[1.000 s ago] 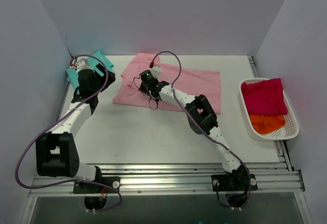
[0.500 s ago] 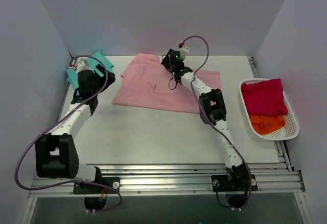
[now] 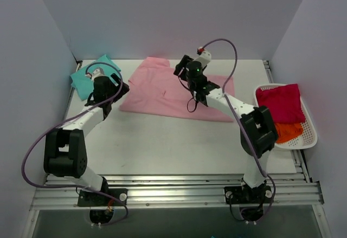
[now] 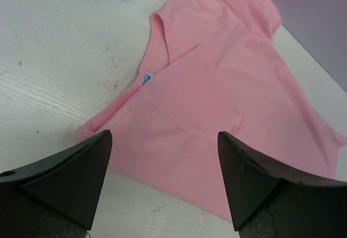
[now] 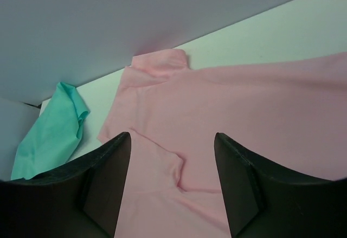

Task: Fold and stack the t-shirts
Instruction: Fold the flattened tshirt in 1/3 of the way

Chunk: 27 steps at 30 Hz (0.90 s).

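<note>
The pale pink t-shirt [image 3: 162,94] lies spread across the back middle of the table, with one flap folded over its left part [image 4: 217,97] and a small tag [image 4: 147,78] at the neck. The teal t-shirt [image 3: 85,78] lies folded in the back left corner [image 5: 54,129]. My left gripper [image 3: 122,88] hovers open at the pink shirt's left edge, with nothing between its fingertips [image 4: 164,138]. Above the shirt's back edge, my right gripper [image 3: 181,68] hangs open and empty [image 5: 172,138], and a small pinch wrinkle shows in the cloth below it.
A white basket [image 3: 260,120] at the right edge of the table holds a red cloth [image 3: 279,101] and an orange cloth [image 3: 283,131]. Grey walls close in the back and both sides. A metal rail [image 3: 173,186] runs along the near edge.
My right gripper has let go of the pink shirt, opened and risen toward the back, its elbow swinging right. My left gripper has come down a little beside the pink shirt.
</note>
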Motion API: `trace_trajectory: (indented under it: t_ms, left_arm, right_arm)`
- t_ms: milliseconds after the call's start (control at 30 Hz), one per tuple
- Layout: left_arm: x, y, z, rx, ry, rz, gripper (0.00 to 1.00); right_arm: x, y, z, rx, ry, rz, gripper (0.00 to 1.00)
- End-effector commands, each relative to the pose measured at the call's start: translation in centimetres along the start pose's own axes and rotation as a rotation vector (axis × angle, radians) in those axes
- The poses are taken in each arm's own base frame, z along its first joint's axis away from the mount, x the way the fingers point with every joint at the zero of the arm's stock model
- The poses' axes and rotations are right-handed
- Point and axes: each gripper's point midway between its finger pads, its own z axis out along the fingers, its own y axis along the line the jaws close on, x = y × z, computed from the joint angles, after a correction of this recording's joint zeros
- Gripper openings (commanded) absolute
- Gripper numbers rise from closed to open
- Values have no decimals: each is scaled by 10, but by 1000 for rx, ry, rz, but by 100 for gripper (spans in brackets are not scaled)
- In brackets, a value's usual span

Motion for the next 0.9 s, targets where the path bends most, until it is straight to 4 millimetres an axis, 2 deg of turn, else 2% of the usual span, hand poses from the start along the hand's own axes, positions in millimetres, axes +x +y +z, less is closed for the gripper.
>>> trace_trajectory:
  t_ms: [0, 67, 133, 167, 233, 267, 300, 333, 367, 400, 500, 600, 667, 767, 800, 867]
  left_arm:
    - [18, 6, 12, -66, 23, -35, 87]
    - [34, 18, 16, -100, 48, -72, 87]
    - [51, 29, 24, -127, 76, -102, 87]
    - [60, 33, 25, -126, 91, -113, 86]
    - [76, 42, 30, -147, 117, -145, 85]
    - [83, 46, 30, -150, 131, -154, 85]
    - [90, 50, 30, -156, 139, -159, 85]
    - [94, 51, 29, -159, 143, -172, 85]
    - [94, 51, 29, -152, 136, -176, 85]
    - [100, 54, 26, -159, 144, -174, 85]
    - [103, 57, 24, -169, 138, -171, 85]
    - [110, 63, 29, -185, 145, -172, 84]
    - [113, 63, 32, -180, 152, -176, 81]
    - [115, 66, 37, -186, 147, -177, 60]
    - [117, 67, 39, -189, 150, -178, 51]
    - [116, 67, 41, -188, 145, -178, 45]
  right_arm:
    - [-11, -58, -26, 146, -67, 64, 59]
    - [1, -79, -46, 176, -52, 65, 59]
    - [-4, -85, -62, 182, -68, 87, 58]
    - [7, -96, -69, 203, -45, 77, 58]
    - [0, -100, -83, 221, -62, 96, 58]
    - [13, -112, -94, 267, -27, 74, 58]
    - [16, -120, -102, 308, -25, 77, 58]
    - [9, -123, -113, 341, -61, 115, 58]
    - [16, -133, -123, 380, -48, 104, 58]
    - [32, -141, -134, 399, -27, 83, 59]
    - [40, -152, -156, 419, -34, 103, 59]
    - [53, -176, -178, 454, -26, 137, 60]
    - [60, -194, -195, 488, -28, 171, 61]
    - [70, -218, -214, 529, -24, 190, 63]
    - [72, -222, -217, 536, -31, 213, 63]
    - [76, -234, -222, 552, -36, 222, 64]
